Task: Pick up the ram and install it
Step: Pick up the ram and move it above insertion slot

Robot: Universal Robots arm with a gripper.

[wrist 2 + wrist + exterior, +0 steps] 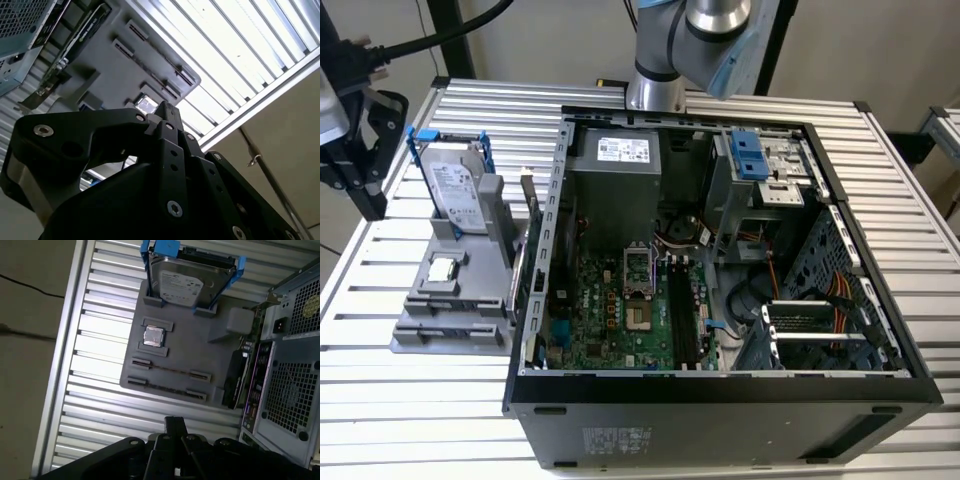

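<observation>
The ram point(171, 370) is a thin stick standing on edge between grey clips on the grey holder tray point(200, 347). A second thin strip point(167, 388) stands in the parallel slot beside it. My gripper point(175, 421) hangs above the slatted table just off the tray's edge, nearest those slots and apart from them. Its fingertips meet, with nothing between them. In the exterior view the gripper point(368, 205) hovers at the far left, left of the tray point(430, 300). The second wrist view shows the gripper point(167, 107) in front of the tray.
The tray also carries a silver hard drive with blue rails point(455, 185) and a square processor chip point(442, 268). The open computer case point(720, 390) fills the table's middle, with the motherboard point(610, 320) and long black slots point(682, 320) inside. A dark card point(235, 380) stands beside the case.
</observation>
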